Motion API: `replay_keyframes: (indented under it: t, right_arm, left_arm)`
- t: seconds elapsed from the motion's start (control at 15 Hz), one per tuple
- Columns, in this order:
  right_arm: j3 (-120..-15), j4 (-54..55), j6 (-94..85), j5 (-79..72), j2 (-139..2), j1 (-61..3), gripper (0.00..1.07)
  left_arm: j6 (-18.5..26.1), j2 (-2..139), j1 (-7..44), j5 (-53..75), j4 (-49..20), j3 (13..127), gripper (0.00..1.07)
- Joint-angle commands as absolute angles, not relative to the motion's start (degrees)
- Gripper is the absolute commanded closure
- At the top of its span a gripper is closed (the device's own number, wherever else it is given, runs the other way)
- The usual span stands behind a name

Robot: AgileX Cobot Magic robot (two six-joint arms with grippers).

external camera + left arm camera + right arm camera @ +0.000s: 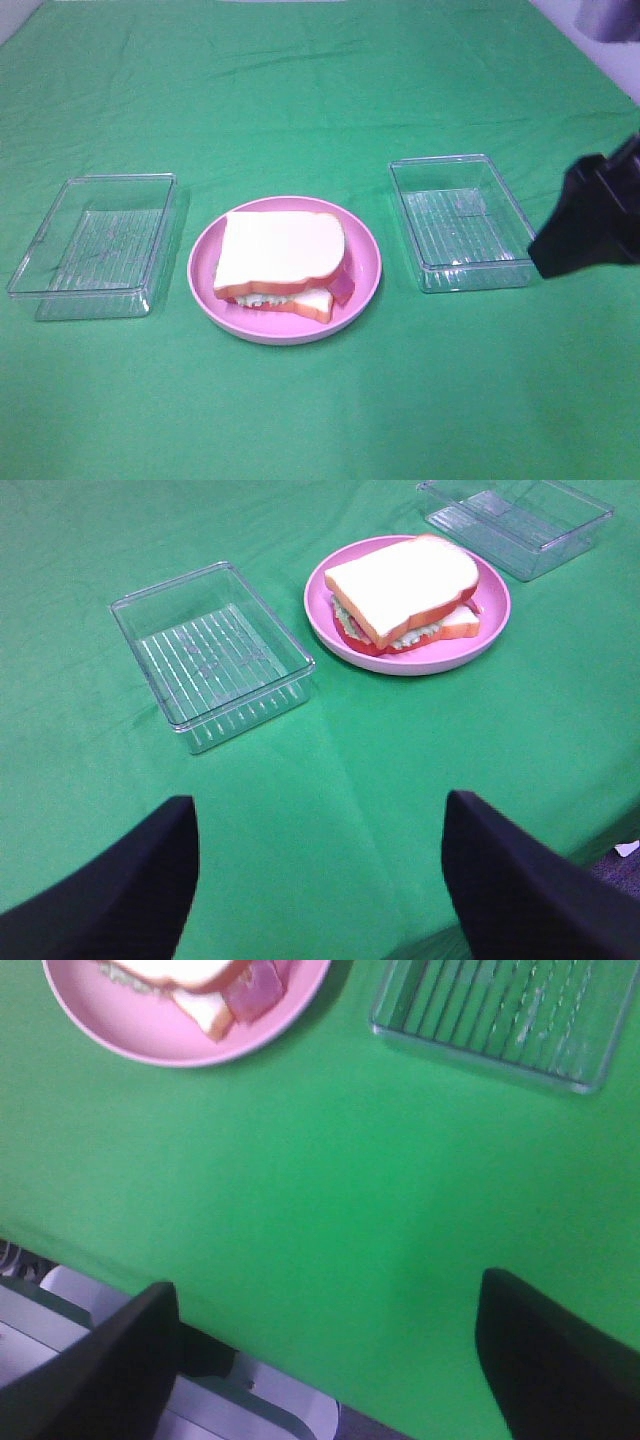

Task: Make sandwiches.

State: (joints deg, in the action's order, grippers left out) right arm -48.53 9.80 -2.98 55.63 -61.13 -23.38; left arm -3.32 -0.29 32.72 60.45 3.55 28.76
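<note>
We see the assembled white-bread sandwich on the round pink plate at centre; both clear plastic trays, at nine and three o'clock, empty; both grippers wide, holding nothing.

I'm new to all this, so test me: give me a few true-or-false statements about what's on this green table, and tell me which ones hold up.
1. The sandwich sits on the pink plate. True.
2. Both clear boxes hold bread slices. False: the left clear box and the right clear box have nothing in them.
3. The plate lies between the two boxes. True.
4. The left pincer is gripping the sandwich. False: it is open, holding nothing, well away from the plate.
5. The right pincer is open and holds nothing. True.
6. The sandwich's top is a yellow cheese square. False: a white bread slice tops it.
</note>
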Motion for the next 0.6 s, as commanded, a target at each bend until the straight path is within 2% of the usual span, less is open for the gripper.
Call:
replay_keyframes:
  t: [0.07,0.2,0.27,0.47,0.6]
  right_arm:
    - [-42.3,7.4,-2.6,56.3,-54.0,-23.4,0.31]
    - [-36.8,4.9,-2.6,59.1,-45.0,-23.4,0.31]
    - [-32.7,3.7,-2.7,62.4,-35.8,-23.4,0.31]
    - [-30.7,3.7,-3.3,63.6,-23.9,-23.4,0.31]
    - [-29.6,3.7,-4.5,61.8,-15.8,-23.4,0.31]
  left_arm:
    - [-3.3,-1.5,32.9,60.0,3.4,28.6,0.40]
    - [-3.3,-1.5,32.9,60.0,3.4,28.6,0.40]
    - [-3.3,-1.5,32.9,60.0,3.4,28.6,0.40]
    - [-3.3,-1.5,32.9,60.0,3.4,28.6,0.40]
    - [-1.5,-1.5,32.9,59.9,2.3,28.6,0.40]
